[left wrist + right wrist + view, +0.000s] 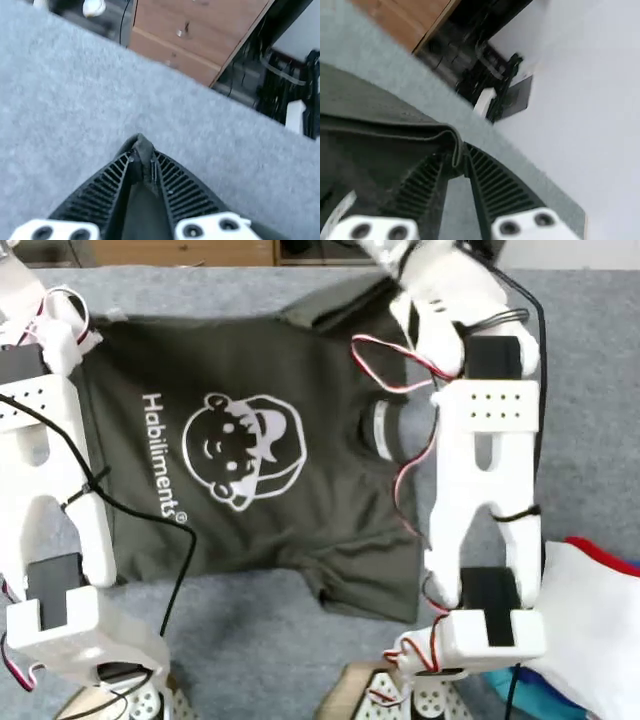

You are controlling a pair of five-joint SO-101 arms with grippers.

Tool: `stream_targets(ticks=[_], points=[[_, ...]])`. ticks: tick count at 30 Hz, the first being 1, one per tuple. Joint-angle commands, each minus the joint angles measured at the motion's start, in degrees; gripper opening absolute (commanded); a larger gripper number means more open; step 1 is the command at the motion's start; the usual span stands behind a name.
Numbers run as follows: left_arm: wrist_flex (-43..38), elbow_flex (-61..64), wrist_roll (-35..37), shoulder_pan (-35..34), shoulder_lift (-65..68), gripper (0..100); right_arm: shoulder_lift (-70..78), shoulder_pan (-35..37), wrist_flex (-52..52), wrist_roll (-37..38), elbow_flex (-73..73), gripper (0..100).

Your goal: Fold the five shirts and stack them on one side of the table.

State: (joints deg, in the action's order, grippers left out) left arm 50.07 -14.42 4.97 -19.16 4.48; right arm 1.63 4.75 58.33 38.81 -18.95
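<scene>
Grey felt-like bench [600, 390]; wooden drawers [200, 30] beyond far edge. Dark olive shirt [250, 480] mid-bench, far edge held up, print up, between both arms. Left hand [142, 150] narrow, pinching dark shirt cloth at far left corner. Right hand [459, 155] clamped on doubled shirt edge at far right. Pile of white, red, blue cloth [590, 630] at near right edge. Grey surface showing along near edge below shirt and right of right arm.

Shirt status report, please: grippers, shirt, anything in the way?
Left gripper shut on shirt edge. Right gripper shut on a folded edge. Shirt partly lifted, print up. White cloth pile off to the side.
</scene>
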Motion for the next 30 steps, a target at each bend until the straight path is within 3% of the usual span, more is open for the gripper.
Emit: stream_targets(ticks=[1,10,17,24,30], points=[[5.27,-3.43,-3.60,-0.09,-0.92,2,-4.18,1.71,9.76,3.16,-2.51,0.4],[26.29,-3.34,-12.48,2.55,-1.01,2,-12.53,3.21,21.98,6.51,1.80,0.4],[32.09,2.11,-13.01,3.16,-1.10,2,-34.33,3.91,15.91,7.82,30.29,0.4],[21.45,26.55,-13.10,3.78,-9.36,2,-59.91,3.65,12.48,7.74,62.11,0.4],[7.47,47.38,-13.10,3.16,-22.11,2,-76.79,0.92,20.57,9.67,74.68,0.4]])
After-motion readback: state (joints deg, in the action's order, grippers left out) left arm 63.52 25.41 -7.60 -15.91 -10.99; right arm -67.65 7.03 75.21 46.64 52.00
